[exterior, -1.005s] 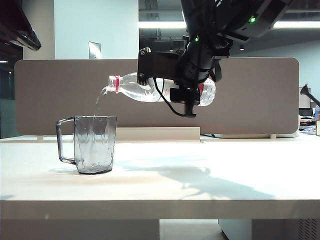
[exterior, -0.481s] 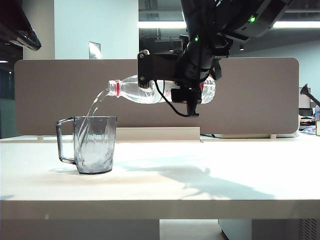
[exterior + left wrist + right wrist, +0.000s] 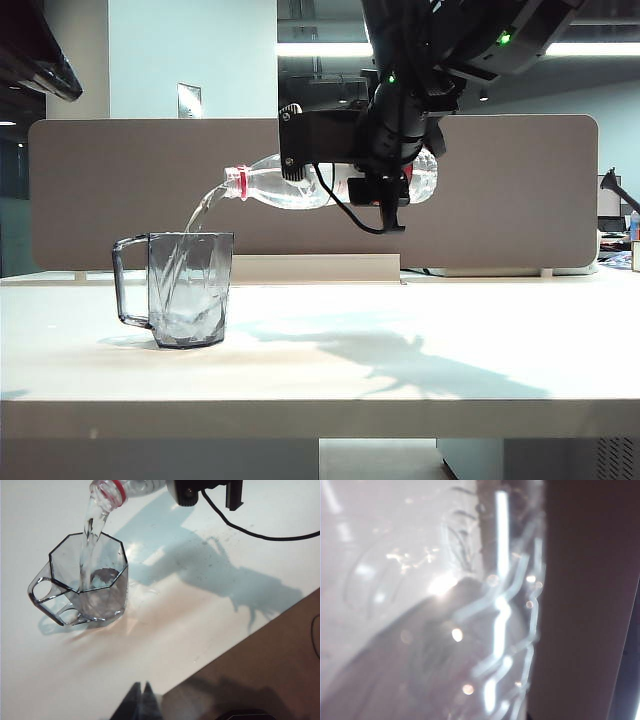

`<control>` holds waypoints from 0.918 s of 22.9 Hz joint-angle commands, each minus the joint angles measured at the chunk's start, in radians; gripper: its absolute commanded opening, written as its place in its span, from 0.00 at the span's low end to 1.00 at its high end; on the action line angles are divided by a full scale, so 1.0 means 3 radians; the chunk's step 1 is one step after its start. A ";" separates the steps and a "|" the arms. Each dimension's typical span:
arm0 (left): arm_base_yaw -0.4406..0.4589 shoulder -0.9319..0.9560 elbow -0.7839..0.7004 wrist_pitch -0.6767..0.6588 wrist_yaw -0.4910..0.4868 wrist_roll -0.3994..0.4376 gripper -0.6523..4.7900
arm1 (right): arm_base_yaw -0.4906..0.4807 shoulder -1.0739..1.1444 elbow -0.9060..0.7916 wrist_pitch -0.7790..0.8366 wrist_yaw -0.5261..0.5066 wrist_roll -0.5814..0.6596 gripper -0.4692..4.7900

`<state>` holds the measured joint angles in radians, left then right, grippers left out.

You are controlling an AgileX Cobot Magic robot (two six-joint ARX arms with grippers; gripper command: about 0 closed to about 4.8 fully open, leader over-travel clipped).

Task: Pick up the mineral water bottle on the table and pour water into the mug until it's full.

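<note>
Below and beside right tool (image 3: 375, 185), clamped on bottle (image 3: 290, 187): water (image 3: 195, 215) entering mug (image 3: 190, 290), barely filled; next, hold tilt. Left tool (image 3: 141, 700) pinched shut, idle.

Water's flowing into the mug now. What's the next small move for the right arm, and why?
Probably hold this tilt and keep pouring. The right gripper holds the mineral water bottle nearly level, the water arcs inside the mug rim, and the level sits low, near the base. The table shows no clear spill. The left gripper waits shut, away from the mug.
</note>
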<state>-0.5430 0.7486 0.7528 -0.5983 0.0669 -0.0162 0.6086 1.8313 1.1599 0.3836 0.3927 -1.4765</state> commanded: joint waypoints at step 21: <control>-0.0004 -0.0006 0.0018 0.0031 0.0000 0.0015 0.11 | 0.0008 -0.0051 0.0053 0.0206 0.0186 -0.0343 0.46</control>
<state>-0.5430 0.7486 0.7528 -0.5983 0.0666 -0.0162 0.6086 1.8309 1.1652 0.3992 0.4393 -1.5833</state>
